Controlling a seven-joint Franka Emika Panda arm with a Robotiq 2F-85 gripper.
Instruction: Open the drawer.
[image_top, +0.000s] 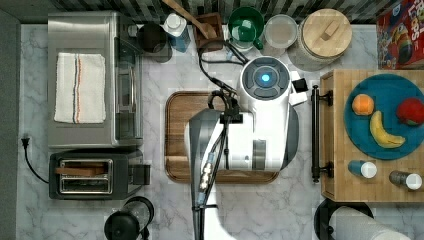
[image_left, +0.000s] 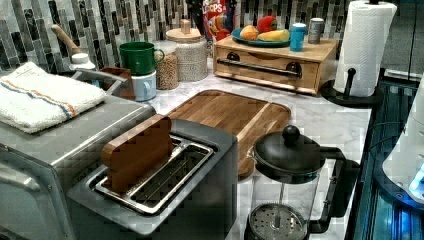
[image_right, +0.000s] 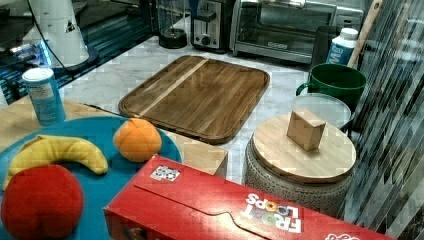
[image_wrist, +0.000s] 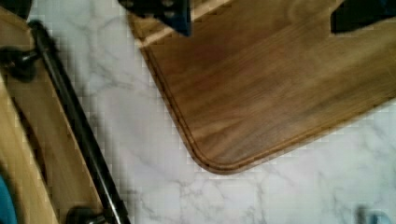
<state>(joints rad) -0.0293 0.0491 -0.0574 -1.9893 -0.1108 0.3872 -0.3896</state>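
Counter (image_top: 155, 200): white marble, crowded with appliances; the arm (image_top: 260, 120) hangs over the dark wooden tray (image_top: 175, 135) at the middle
Cabinet (image_left: 325, 50): butcher-block box at the top view's right, a blue plate (image_top: 385, 90) of fruit and two small bottles on top; probably weighty enough to stay put under a pull
Drawer (image_left: 260, 75): light wood front, fully shut and flush, facing the tray
Handling: stiff wood, likely slides straight out with modest drag; pull level so the cabinet does not skid on the marble
Handle (image_wrist: 74, 121): long black bar on two posts, standing off the front; rigid and smooth, best gripped near mid-span so the drawer does not rack
Gripper (image_wrist: 261, 14): fingers spread apart, holding nothing, above the tray corner, near the handle but not touching
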